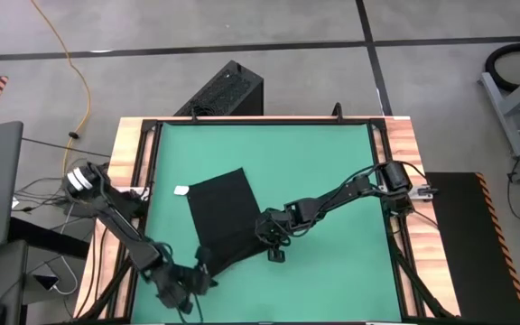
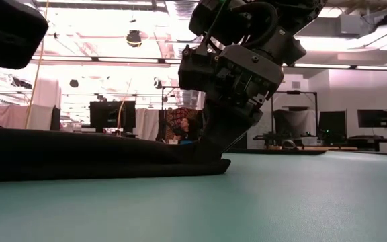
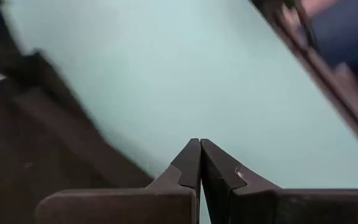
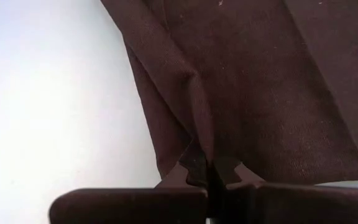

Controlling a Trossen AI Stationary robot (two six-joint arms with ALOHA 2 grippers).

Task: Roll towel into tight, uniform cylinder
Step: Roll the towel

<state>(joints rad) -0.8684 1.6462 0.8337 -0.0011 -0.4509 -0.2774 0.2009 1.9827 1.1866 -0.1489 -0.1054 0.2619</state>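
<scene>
High view: black towel (image 1: 222,215) lying flat on green tabletop (image 1: 323,171), left of centre, white tag (image 1: 181,190) showing at its left corner. Right hand (image 1: 276,242) sitting at towel's right edge; left hand (image 1: 190,282) sitting near its lower corner.

Low view: towel lying low, edge lifting slightly under right hand (image 2: 210,151); monitors and ceiling lights showing behind.

Left wrist view: left hand (image 3: 200,163) pressed together, holding nothing.

Right wrist view: right hand (image 4: 209,168) pinching a raised fold of towel (image 4: 253,93).

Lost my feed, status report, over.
Right gripper shut on towel edge. Left gripper shut, empty, near towel's front corner. Towel flat, unrolled on green mat. Nothing obstructing.
</scene>
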